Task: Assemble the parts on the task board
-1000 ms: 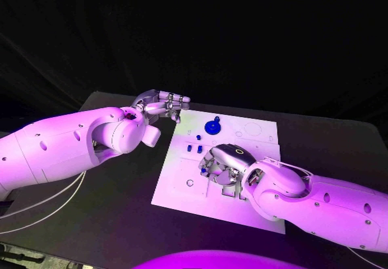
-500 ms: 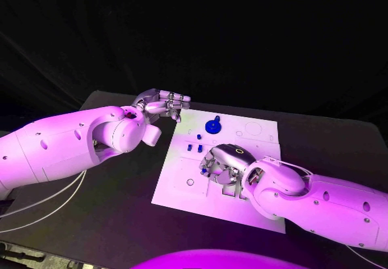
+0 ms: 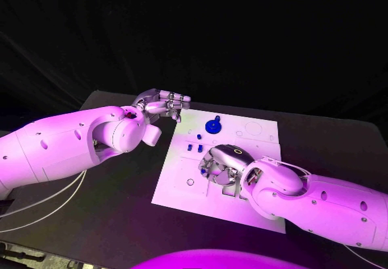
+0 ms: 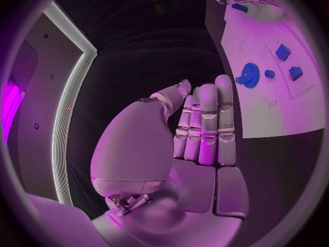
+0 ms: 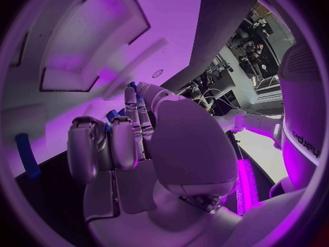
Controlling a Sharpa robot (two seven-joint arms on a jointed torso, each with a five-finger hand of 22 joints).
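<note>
The white task board point(image 3: 250, 130) lies in the middle of the table. A blue gear point(image 3: 213, 125) stands near its far edge, with three small blue parts point(image 3: 194, 148) a little nearer. My right hand point(image 3: 220, 167) is over the board's middle, fingers curled point(image 5: 113, 142) around a small blue part point(image 5: 110, 115) that is mostly hidden. My left hand point(image 3: 162, 103) hovers at the board's far left corner, fingers point(image 4: 205, 126) straight and side by side, holding nothing. The left wrist view also has the gear point(image 4: 247, 75) and the small parts point(image 4: 282, 52).
A rectangular recess point(image 5: 92, 38) is sunk into the board near my right hand. Another blue piece point(image 5: 27, 156) lies at the board's edge. Black table point(image 3: 105, 207) surrounds the board, and thin cables point(image 3: 49, 207) trail under my left arm.
My right arm has edged very slightly to the left over the board. The left hand and the parts have kept their places.
</note>
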